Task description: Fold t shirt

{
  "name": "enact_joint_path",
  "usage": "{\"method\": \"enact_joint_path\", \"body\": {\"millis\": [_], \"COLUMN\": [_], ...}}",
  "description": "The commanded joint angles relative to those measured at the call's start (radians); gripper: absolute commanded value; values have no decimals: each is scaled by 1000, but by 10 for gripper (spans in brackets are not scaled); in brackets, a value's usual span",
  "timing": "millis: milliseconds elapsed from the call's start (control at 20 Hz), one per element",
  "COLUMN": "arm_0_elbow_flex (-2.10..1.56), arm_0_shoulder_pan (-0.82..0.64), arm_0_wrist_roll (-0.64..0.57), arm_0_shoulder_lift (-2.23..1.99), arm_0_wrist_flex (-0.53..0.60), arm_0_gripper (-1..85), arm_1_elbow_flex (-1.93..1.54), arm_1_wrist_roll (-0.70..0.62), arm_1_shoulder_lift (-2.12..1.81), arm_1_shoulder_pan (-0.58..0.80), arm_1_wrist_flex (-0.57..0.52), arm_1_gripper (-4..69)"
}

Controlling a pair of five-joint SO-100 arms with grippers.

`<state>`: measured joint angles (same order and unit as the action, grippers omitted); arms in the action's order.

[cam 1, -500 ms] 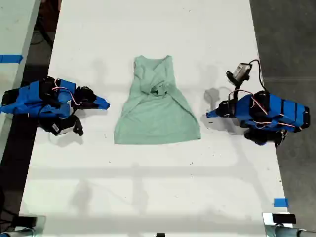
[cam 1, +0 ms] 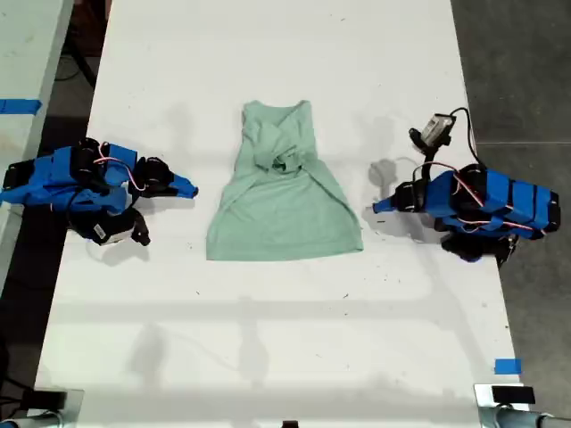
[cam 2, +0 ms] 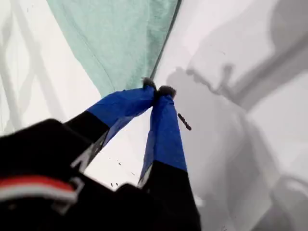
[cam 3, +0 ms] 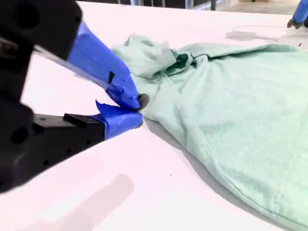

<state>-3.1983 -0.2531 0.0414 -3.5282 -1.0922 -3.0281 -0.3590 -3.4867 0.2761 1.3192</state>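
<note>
Looking along my second gripper, you see its jaws closed beside the t shirt's bunched neck; my first gripper, jaws closed, sits by the hem corner.

A long white table is seen, bare over most of its top. The t shirt is laid flat on it between the two sets of fingers, its narrow neck end bunched and its wide hem spread. One hem corner is found just beyond the closed tips of my first gripper. The shirt's side edge is found just in front of the tips of my second gripper. A small dark fleck is seen on the tabletop just beside the first gripper's fingers. A piece of blue tape is stuck at the table's edge, well apart from both.
</note>
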Motion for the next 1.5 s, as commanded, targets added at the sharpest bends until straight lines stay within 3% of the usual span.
{"method": "enact_joint_path", "body": {"millis": [0,450,600,750,900,1000,1100,1150,1300,1450], "arm_0_elbow_flex": [-17,-17,-17,-17,-17,-17,-15,-14,-14,-14], "arm_0_shoulder_pan": [9,12,12,15,21,28,31,31,37,37], "arm_0_wrist_roll": [8,8,3,-8,-8,-8,-14,-20,-25,-26], "arm_0_shoulder_lift": [-5,-5,-5,-5,-5,-5,-5,-5,-5,-5], "arm_0_wrist_flex": [25,25,25,26,26,26,26,26,28,28], "arm_0_gripper": [-1,-1,3,9,9,9,13,15,17,18], "arm_1_elbow_flex": [-84,-77,95,460,881,922,788,712,561,508], "arm_1_wrist_roll": [15,-3,71,186,255,247,198,187,239,279], "arm_1_shoulder_lift": [-15,-15,23,560,1158,1235,1203,1200,1224,1264], "arm_1_shoulder_pan": [-9,0,-74,-167,-252,-268,-296,-301,-316,-308], "arm_1_wrist_flex": [2,-20,69,140,210,117,-112,-239,-468,-554], "arm_1_gripper": [19,16,15,20,85,141,302,323,325,323]}}
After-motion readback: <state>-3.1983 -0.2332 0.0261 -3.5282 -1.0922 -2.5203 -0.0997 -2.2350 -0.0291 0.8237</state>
